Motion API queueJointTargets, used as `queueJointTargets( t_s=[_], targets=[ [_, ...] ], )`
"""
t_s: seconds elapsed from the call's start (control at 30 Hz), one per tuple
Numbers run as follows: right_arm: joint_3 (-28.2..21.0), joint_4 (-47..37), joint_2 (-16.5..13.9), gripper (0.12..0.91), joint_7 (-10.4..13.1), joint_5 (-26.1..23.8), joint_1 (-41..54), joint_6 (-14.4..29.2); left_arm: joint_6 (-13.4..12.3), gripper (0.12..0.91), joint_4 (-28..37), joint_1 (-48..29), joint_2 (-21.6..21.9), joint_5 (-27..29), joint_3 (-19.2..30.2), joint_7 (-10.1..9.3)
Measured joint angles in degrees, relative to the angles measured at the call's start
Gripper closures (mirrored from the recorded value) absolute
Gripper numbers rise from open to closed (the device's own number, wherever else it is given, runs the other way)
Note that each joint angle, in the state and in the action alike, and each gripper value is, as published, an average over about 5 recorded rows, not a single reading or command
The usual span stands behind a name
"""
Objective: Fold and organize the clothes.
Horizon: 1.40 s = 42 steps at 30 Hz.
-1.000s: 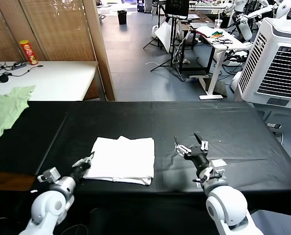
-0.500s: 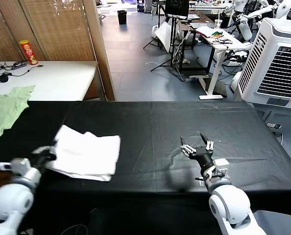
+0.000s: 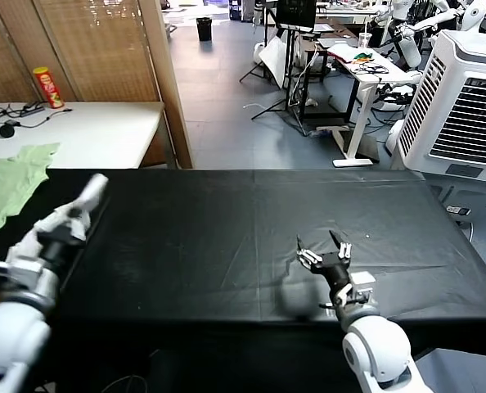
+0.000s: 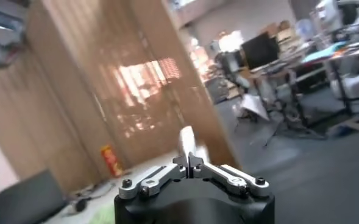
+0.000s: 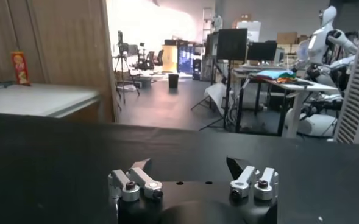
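Observation:
My left gripper (image 3: 78,210) is raised over the left end of the black table (image 3: 227,229). It is shut on a narrow white piece of the T-shirt (image 3: 93,190), which sticks up past the fingertips. In the left wrist view the jaws (image 4: 188,159) are closed together with the white cloth (image 4: 187,137) pinched between them. More of the shirt shows bunched beside the gripper and no print shows. My right gripper (image 3: 325,255) rests low over the table's front right, open and empty, as the right wrist view (image 5: 188,164) also shows.
A pale green garment (image 3: 10,184) lies at the far left edge. Behind it stands a white table (image 3: 96,131) with a red can (image 3: 48,87). A wooden partition (image 3: 165,82) and a large white air cooler (image 3: 464,106) stand beyond the table.
My left arm dragged the folded white shirt from the table's front middle to the left and lifted it; it shows now as a bunched white strip along the gripper. The right gripper barely moved.

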Motion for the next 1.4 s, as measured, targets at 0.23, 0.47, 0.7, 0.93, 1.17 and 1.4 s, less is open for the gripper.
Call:
queueJointTargets(
  t_s=[0.23,0.47,0.7,0.93,1.17,1.4],
  targets=[
    [-0.27,0.43,-0.33,0.227,-0.21,1.27,-1.13,-0.26,-1.95,0.892,6.47,-2.18,-11.93,7.9,17.82,-2.92],
    [-2.35,-0.66,-1.29,0.227,-2.0,8.36,0.44,-4.33,-4.83,0.768,8.61,-3.08,-19.23,12.3,28.22,-0.33],
    [-5.46,-2.63,-1.42,0.227,-1.69,16.98,3.03,-9.56,-11.03,0.385,5.97,-3.83,-18.8,8.78,29.2,6.12],
    [-9.71,-5.44,0.45,0.227,0.16,23.47,6.34,-12.3,-13.49,0.235,3.84,-4.52,-15.46,4.72,24.84,6.19],
    [-15.0,-10.19,3.18,0.23,0.52,26.99,10.13,-13.07,-14.74,0.232,1.84,-2.57,-12.36,4.78,20.12,5.87],
    [-17.66,-14.8,5.66,0.373,2.68,29.99,12.67,-13.21,-14.98,0.232,0.55,-0.45,-11.28,4.03,16.68,5.62]
  ],
)
